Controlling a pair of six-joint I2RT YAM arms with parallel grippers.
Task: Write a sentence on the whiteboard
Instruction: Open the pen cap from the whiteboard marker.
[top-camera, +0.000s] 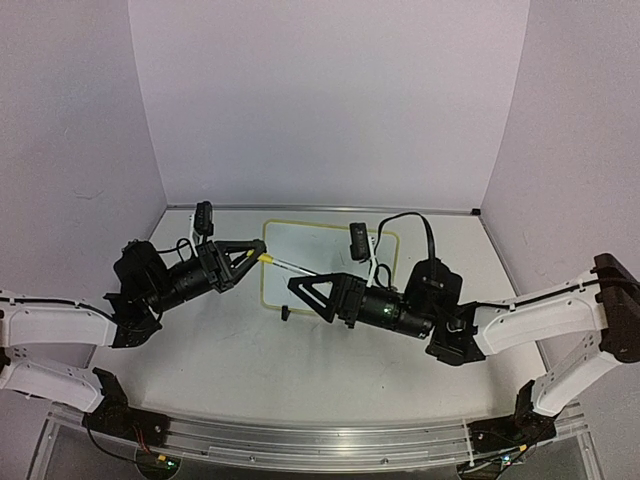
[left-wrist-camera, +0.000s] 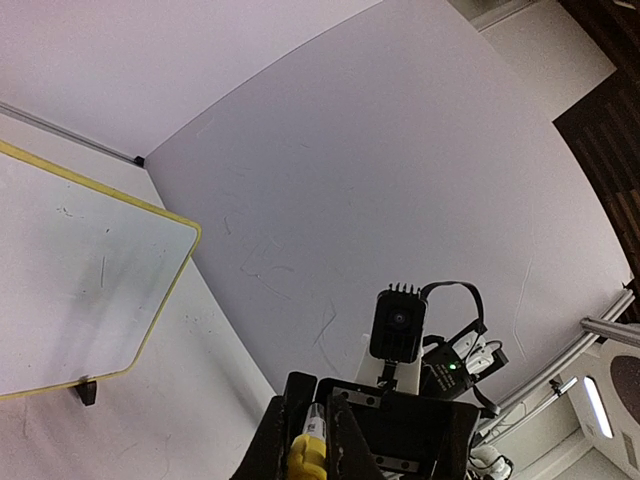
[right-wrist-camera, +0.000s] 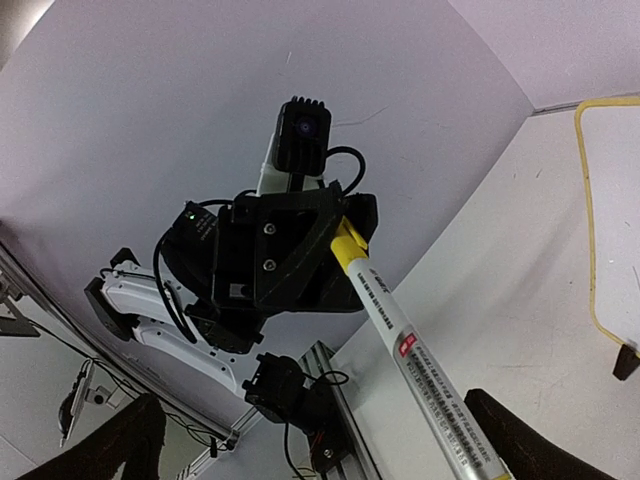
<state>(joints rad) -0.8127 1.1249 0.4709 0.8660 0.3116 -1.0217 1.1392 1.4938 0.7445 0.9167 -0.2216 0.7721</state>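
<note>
The whiteboard (top-camera: 310, 245), white with a pale yellow frame, stands upright at the back of the table; its corner shows in the left wrist view (left-wrist-camera: 70, 280) and its edge in the right wrist view (right-wrist-camera: 615, 200). Its face carries only a few faint specks, and the sentence cannot be made out. My left gripper (top-camera: 258, 250) (left-wrist-camera: 310, 440) is shut on the yellow cap end of a white marker (top-camera: 290, 266) (right-wrist-camera: 420, 370). The marker's barrel runs between the wide-apart fingers (right-wrist-camera: 520, 435) of my right gripper (top-camera: 310, 290) (right-wrist-camera: 315, 445), which is open.
Both arms meet over the table's middle, in front of the board. A black clip foot (top-camera: 285, 312) (right-wrist-camera: 627, 360) stands at the board's lower edge. An aluminium rail (top-camera: 320, 440) runs along the near side, and pale walls close in the back and sides.
</note>
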